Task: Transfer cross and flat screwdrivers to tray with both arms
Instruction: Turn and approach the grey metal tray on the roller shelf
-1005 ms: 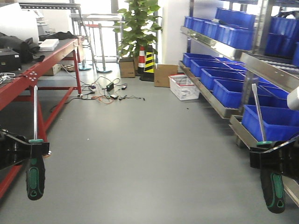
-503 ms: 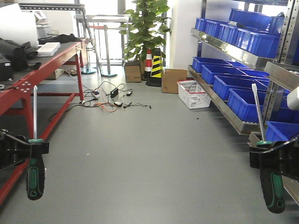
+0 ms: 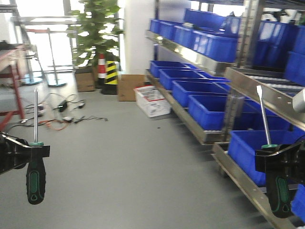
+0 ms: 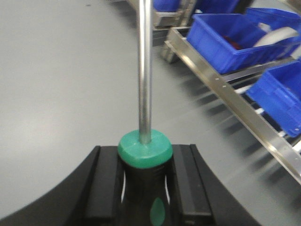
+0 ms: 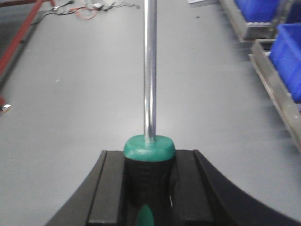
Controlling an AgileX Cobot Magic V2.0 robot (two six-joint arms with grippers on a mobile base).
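Rightward, blue bins, left hand gripping screwdriver

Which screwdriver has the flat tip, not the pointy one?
The right screwdriver, held by the right gripper: its shaft ends in a wide flat blade. The left screwdriver ends in a thin point.
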